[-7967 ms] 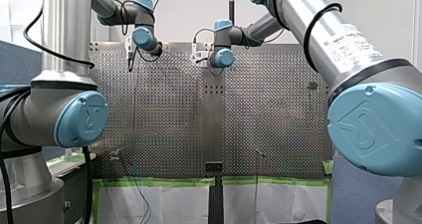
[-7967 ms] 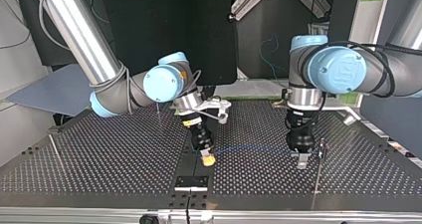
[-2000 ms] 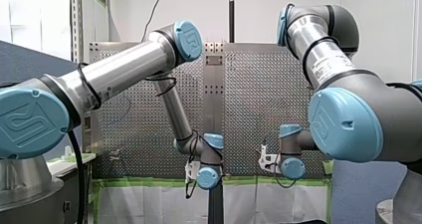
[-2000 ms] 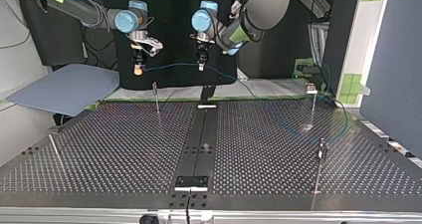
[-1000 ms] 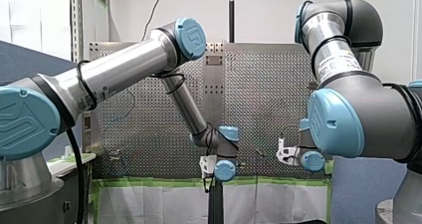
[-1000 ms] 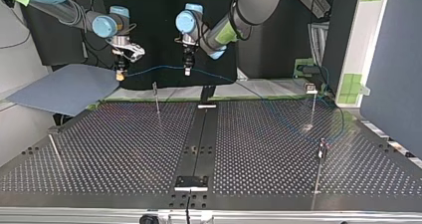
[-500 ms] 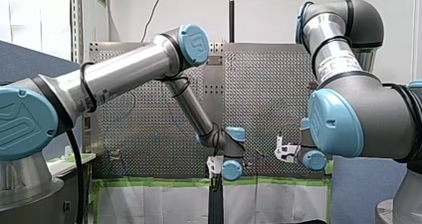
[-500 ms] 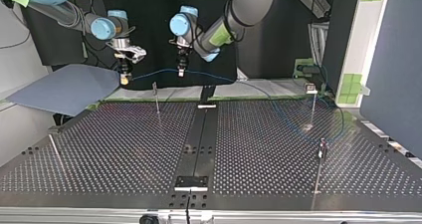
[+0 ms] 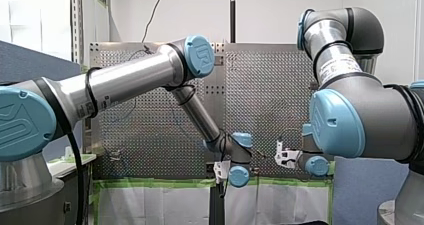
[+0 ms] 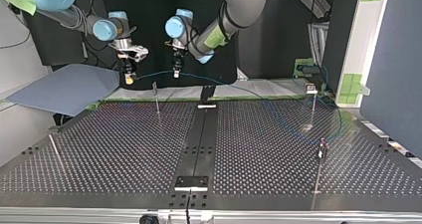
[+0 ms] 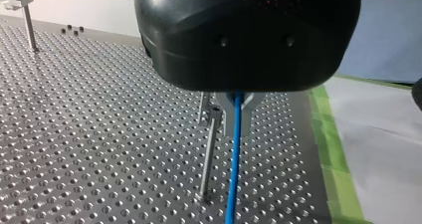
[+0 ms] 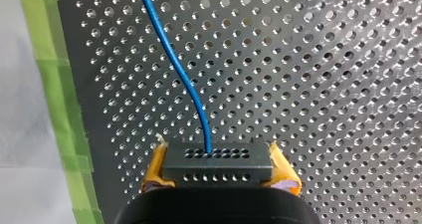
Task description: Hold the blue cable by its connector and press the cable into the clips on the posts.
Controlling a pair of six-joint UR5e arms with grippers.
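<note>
In the right wrist view my right gripper (image 12: 218, 157) is shut, its yellow pads (image 12: 153, 176) clamping the black connector (image 12: 219, 168); the blue cable (image 12: 175, 67) runs ahead from it over the perforated plate. In the left wrist view my left gripper (image 11: 238, 117) is shut on the blue cable (image 11: 233, 184), which hangs just beside a thin post (image 11: 209, 154) with a clip. In the top view the cable (image 10: 152, 74) spans between my right gripper (image 10: 130, 78) and my left gripper (image 10: 175, 73), above and behind the post (image 10: 156, 98), then sags toward the post (image 10: 312, 102) at the right.
A third post (image 10: 320, 167) stands near the top view's front right, and a thin rod (image 10: 55, 152) at its left. Green tape (image 11: 334, 154) lines the table's edge beside my left gripper. A grey-blue board (image 10: 64, 87) lies off the table behind my right gripper.
My left gripper has slid along toward the top view's left, closer to my right gripper. My right gripper has shifted slightly toward it. Both stay shut.
</note>
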